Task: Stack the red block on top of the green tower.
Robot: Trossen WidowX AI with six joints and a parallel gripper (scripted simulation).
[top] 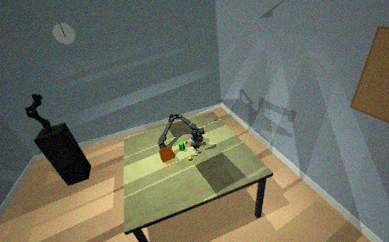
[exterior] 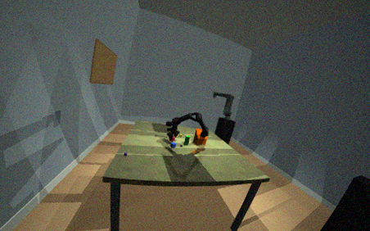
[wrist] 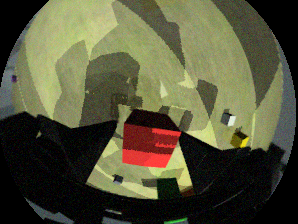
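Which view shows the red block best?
Wrist: the red block fills the centre, between the open pincer fingers. In the top and exterior views it is a tiny red speck under the arm, partly hidden.

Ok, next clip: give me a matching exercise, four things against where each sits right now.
Things:
1. red cube block
2. green block tower
3. small yellow cube
4. orange box

Places:
A. at the arm's base
B. between the open fingers of the gripper
C. right edge of the wrist view
D. upright between orange box and gripper

Pairs: 1-B, 2-D, 3-C, 4-A
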